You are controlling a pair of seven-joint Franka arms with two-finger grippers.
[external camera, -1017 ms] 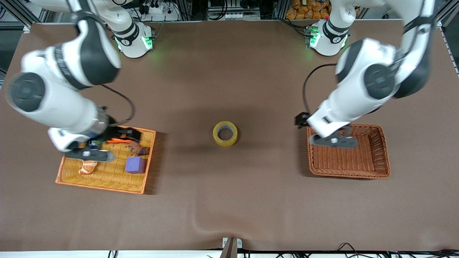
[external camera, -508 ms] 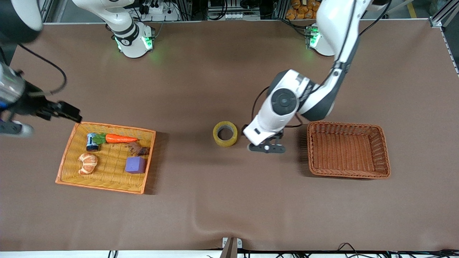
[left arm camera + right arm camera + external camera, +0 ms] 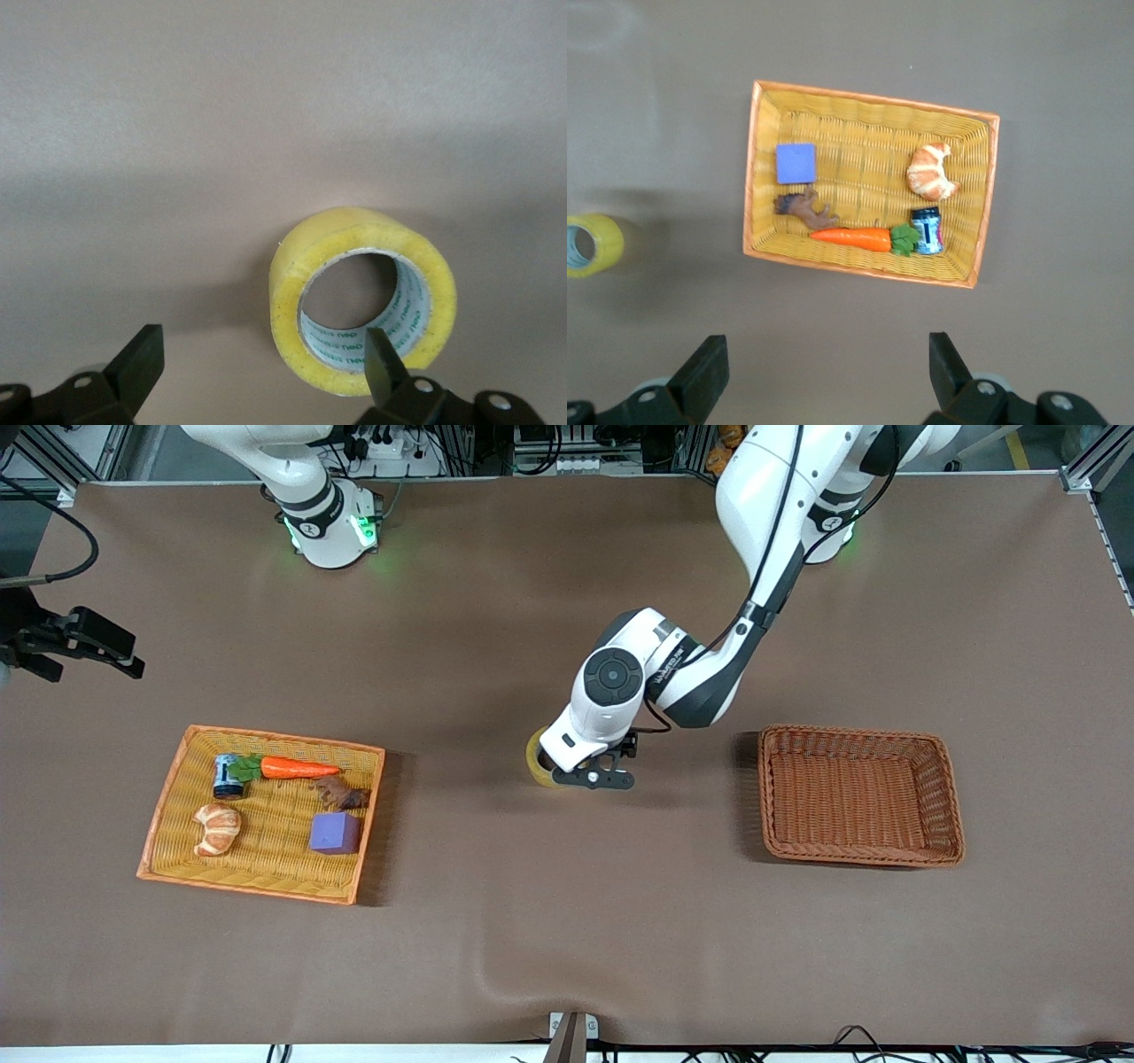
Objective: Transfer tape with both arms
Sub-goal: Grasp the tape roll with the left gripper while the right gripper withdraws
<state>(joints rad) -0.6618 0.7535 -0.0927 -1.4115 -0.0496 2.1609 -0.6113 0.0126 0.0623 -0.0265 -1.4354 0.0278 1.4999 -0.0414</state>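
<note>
The tape (image 3: 534,759), a yellow roll with a grey-white core, lies flat at the table's middle, mostly covered by the left hand. My left gripper (image 3: 592,778) is low over it and open. In the left wrist view the tape (image 3: 312,283) fills the middle. The left gripper (image 3: 261,370) is open, with one fingertip (image 3: 379,352) over the roll's rim and the other over bare table. My right gripper (image 3: 824,367) is open and empty, high over bare table beside the orange tray. Its wrist (image 3: 84,640) shows at the front view's edge. The tape (image 3: 591,245) also shows there.
An orange wicker tray (image 3: 266,738) toward the right arm's end holds a carrot (image 3: 297,768), purple cube (image 3: 335,833), croissant toy (image 3: 217,828), small can (image 3: 229,777) and brown toy (image 3: 342,793). A brown wicker basket (image 3: 953,806) stands toward the left arm's end.
My left arm swung from over the brown basket across to the tape and came down over it. My right arm lifted off the orange tray and drew away to the table's end.
</note>
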